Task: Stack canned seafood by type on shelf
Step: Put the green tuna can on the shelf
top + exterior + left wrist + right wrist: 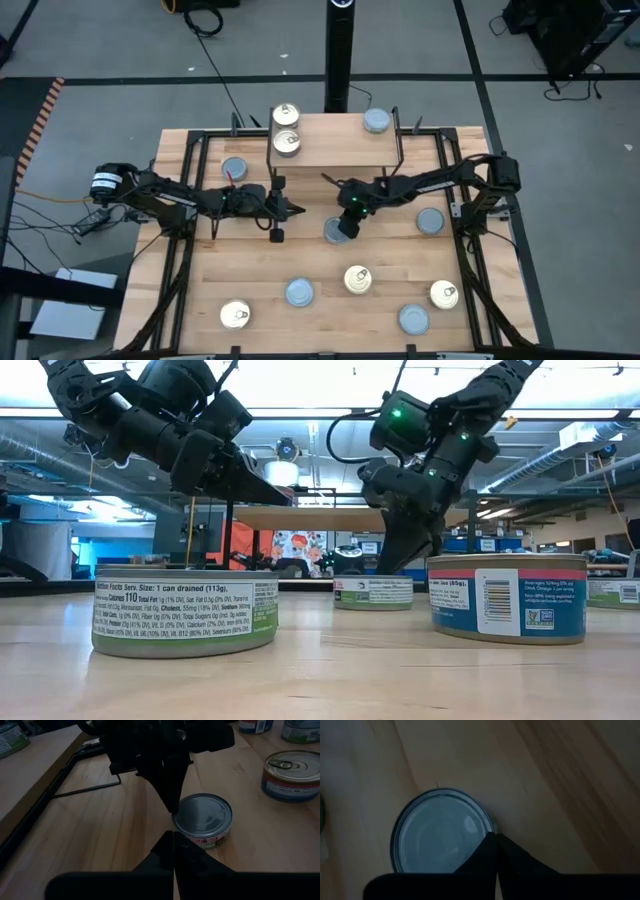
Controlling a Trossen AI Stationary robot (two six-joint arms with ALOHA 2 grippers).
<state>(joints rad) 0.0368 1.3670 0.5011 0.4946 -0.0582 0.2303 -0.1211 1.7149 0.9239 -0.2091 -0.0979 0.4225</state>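
A tin with a plain blue-grey top (pixel 333 231) (pixel 440 832) (pixel 202 817) stands flat on the table in front of the shelf (pixel 335 150). My right gripper (pixel 346 224) (pixel 495 836) is shut, and its tips stand at that tin's rim. My left gripper (pixel 298 209) (pixel 173 834) hovers shut just left of the tin, pointing at it and touching nothing. On the shelf's left end are two gold-topped tins (pixel 286 115) (pixel 287 143), and on its right end a blue-grey one (pixel 377 122). My right gripper meets the blue-grey tin with its shut fingertips at the top rim (pixel 489 831) (pixel 176 813), on the side toward the shelf. The fingers slant down from above, from the table's right. The tin stands upright with its base on the table.
Loose tins lie about the table: blue-grey ones (pixel 235 168) (pixel 430 221) (pixel 299 292) (pixel 414 319) and gold-topped ones (pixel 358 279) (pixel 235 315) (pixel 444 293). The shelf's thin black legs (pixel 275 190) (pixel 399 150) stand close to both grippers. A black post (pixel 338 60) rises behind the table.
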